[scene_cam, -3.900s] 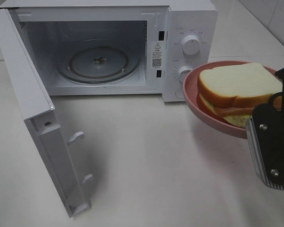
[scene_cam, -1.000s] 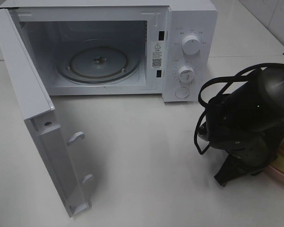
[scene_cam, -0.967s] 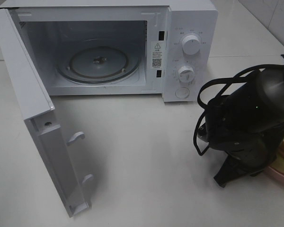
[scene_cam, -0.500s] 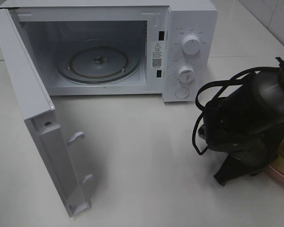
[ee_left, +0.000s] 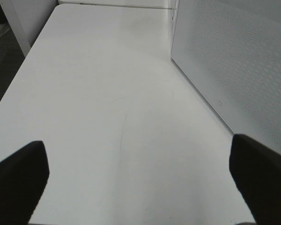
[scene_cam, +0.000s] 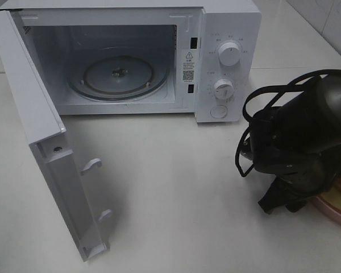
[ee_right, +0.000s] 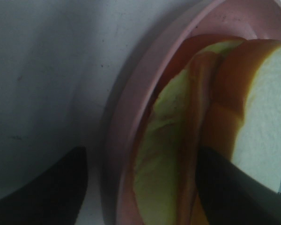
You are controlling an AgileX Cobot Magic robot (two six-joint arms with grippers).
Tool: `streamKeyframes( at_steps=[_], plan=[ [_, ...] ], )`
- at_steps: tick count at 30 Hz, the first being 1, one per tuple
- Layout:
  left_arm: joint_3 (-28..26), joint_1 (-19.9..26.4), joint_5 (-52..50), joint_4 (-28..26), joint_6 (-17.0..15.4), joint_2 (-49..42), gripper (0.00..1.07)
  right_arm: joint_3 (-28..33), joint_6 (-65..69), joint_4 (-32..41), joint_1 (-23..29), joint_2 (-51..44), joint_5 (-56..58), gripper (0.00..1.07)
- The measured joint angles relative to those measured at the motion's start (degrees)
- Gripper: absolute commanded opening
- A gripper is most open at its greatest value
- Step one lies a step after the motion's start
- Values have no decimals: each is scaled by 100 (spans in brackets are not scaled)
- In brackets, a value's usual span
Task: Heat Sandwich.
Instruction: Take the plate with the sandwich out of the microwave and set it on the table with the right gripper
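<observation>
Overhead view: my right arm [scene_cam: 298,151] is folded low over the white table [scene_cam: 176,193] at the right edge, its black wrist housing and looped cables hiding most of what lies beneath it. Only a sliver of the pink plate [scene_cam: 336,211] shows past the arm, resting on the table well to the right of the microwave [scene_cam: 227,57]. The microwave door [scene_cam: 42,153] stands swung open toward the camera, exposing the glass turntable [scene_cam: 118,77] inside. Right wrist view: my right gripper [ee_right: 140,187] straddles the near rim of the plate [ee_right: 126,140], one dark finger [ee_right: 47,187] outside over the table and the other finger [ee_right: 234,187] over the sandwich [ee_right: 210,117]. The jaws stand apart with a clear gap to the rim, holding nothing. The sandwich lies on the plate, its white bread, tan crust and pale yellow-green filling facing the camera. Left wrist view: my left gripper [ee_left: 140,183] hovers over bare table beside the microwave's perforated side wall [ee_left: 234,70], its fingertips [ee_left: 18,178] spread wide and empty; this arm is outside the overhead view.
</observation>
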Motion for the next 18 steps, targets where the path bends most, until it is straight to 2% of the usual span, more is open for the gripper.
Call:
streamKeyframes(
  at_steps=[10,18],
  plan=[
    [0,0,0,0,0,0,100,-11,-418,212,0,-172,-63,76],
    [0,0,0,0,0,0,100,-6,-894,625,0,-877,-269,76]
  ],
)
